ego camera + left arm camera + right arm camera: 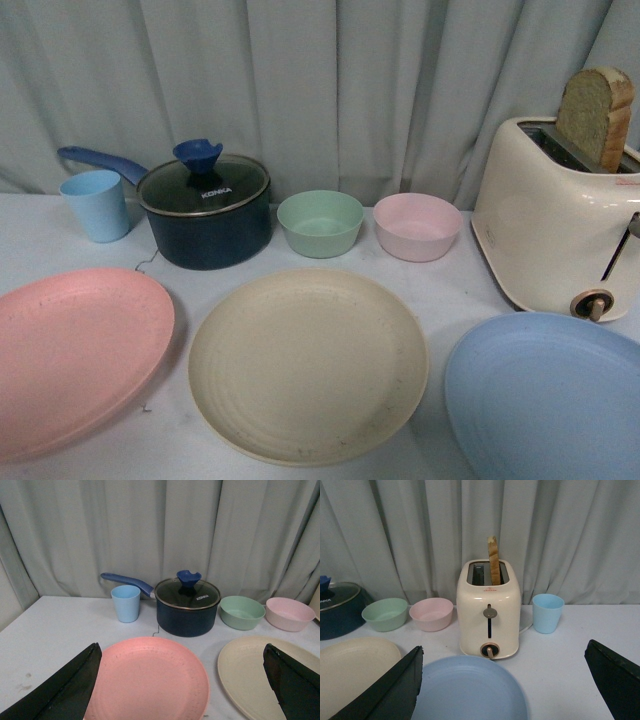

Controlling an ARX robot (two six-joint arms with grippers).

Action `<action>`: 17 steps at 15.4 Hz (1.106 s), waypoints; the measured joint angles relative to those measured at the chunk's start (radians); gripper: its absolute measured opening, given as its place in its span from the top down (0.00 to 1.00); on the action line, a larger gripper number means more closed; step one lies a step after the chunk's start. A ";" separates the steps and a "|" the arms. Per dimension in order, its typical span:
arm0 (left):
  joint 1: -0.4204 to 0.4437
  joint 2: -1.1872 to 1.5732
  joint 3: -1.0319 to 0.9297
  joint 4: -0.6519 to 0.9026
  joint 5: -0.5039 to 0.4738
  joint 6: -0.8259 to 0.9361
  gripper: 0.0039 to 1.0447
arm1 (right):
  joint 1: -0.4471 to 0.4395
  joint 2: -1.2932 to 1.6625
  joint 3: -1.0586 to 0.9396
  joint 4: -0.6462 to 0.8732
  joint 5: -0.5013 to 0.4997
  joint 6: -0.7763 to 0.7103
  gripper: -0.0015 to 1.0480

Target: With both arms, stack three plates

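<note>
Three plates lie side by side on the white table in the front view: a pink plate (pixel 70 355) at the left, a cream-beige plate (pixel 308 365) in the middle, a light blue plate (pixel 550 400) at the right. Neither arm shows in the front view. My left gripper (pixel 182 680) stands open above the near part of the pink plate (pixel 150 677), with the cream plate (pixel 250 672) beside it. My right gripper (pixel 505 682) stands open over the blue plate (pixel 467 690). Nothing is held between either pair of fingers.
Behind the plates stand a light blue cup (pixel 95 205), a dark blue lidded saucepan (pixel 205 210), a green bowl (pixel 320 223) and a pink bowl (pixel 417 226). A cream toaster (pixel 555 220) with a slice of bread stands at the right, with a second blue cup (pixel 547 612) beyond it. Curtains close the back.
</note>
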 joint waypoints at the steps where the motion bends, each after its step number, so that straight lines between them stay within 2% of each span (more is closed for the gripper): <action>1: 0.000 0.000 0.000 0.000 0.000 0.000 0.06 | 0.000 0.000 0.000 0.000 0.000 0.000 0.06; 17: 0.000 0.000 0.000 0.000 0.000 0.000 0.06 | 0.000 0.000 0.000 0.000 0.000 0.000 0.06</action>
